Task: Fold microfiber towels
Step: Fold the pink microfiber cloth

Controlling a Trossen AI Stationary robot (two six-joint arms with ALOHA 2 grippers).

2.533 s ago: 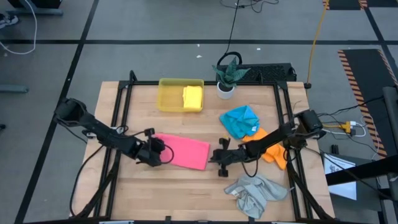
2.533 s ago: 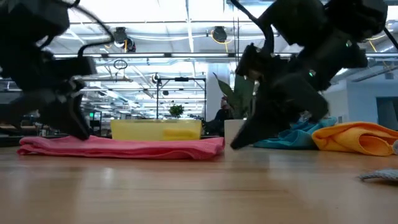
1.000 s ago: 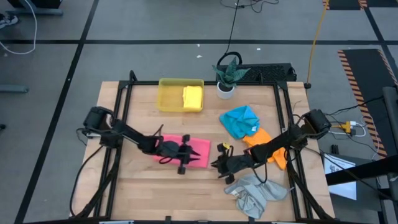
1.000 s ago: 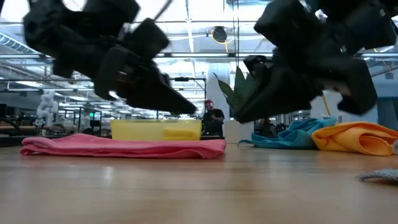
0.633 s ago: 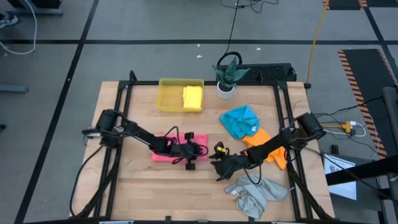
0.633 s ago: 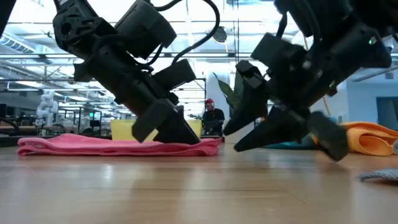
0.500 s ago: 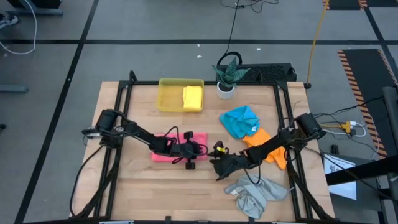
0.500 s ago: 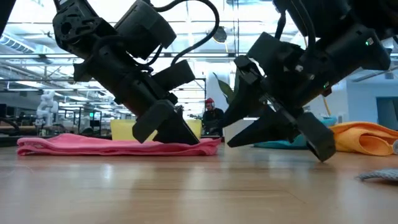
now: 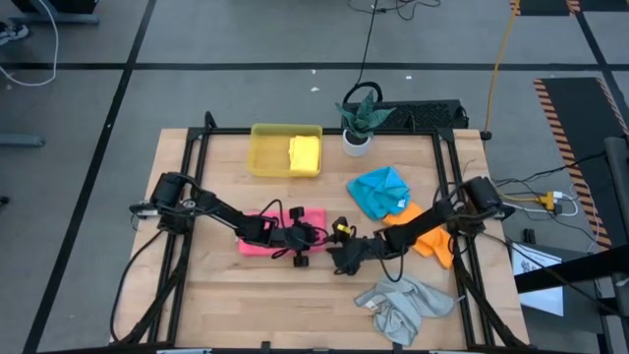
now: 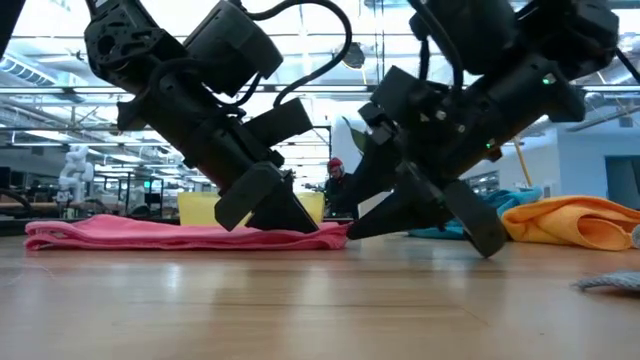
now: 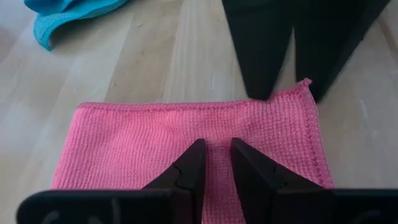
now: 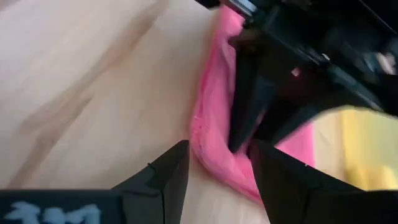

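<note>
Wooden table (image 9: 236, 285), pink towel (image 11: 186, 134) under near-closed left hand (image 11: 214, 165) (right hand (image 12: 214, 165) apart).

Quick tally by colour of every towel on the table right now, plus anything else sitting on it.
Pink towel: 1
Yellow towel: 1
Blue towel: 1
Orange towel: 1
Grey towel: 1
Towels: 5
Yellow tray: 1
Potted plant: 1
Total: 7
</note>
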